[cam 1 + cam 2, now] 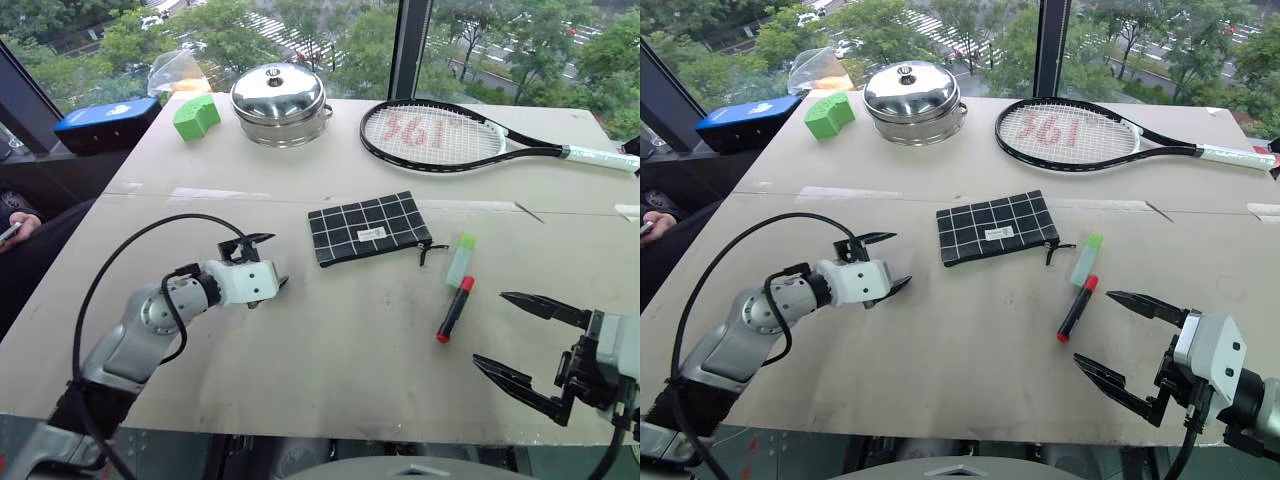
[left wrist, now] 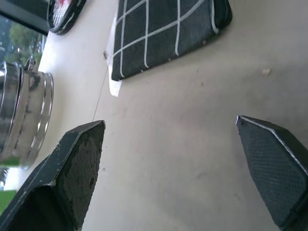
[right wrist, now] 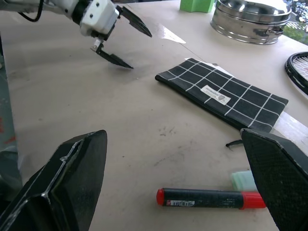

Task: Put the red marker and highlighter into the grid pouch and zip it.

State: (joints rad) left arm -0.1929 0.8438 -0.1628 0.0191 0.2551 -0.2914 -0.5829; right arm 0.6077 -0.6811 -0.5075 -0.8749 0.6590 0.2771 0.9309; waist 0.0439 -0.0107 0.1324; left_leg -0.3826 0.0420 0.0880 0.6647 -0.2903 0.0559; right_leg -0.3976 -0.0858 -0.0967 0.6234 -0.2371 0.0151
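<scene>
The grid pouch (image 1: 370, 228) lies flat at the table's middle, its black zipper pull (image 1: 430, 248) toward the right. Just right of it rests the highlighter (image 1: 461, 259), pale with a green cap, and below that the red marker (image 1: 454, 308). My left gripper (image 1: 268, 262) hovers open to the left of the pouch, pointing at it, with nothing between its fingers. At the near right my right gripper (image 1: 505, 332) stands open, a short way right of and nearer than the marker. The right wrist view looks over the marker (image 3: 210, 198) and the pouch (image 3: 222, 95).
At the back stand a steel lidded pot (image 1: 280, 103), a green block (image 1: 196, 116) and a tennis racket (image 1: 450, 138). A blue box (image 1: 107, 124) sits off the table's far left corner. A person's hand (image 1: 14, 224) shows at the left edge.
</scene>
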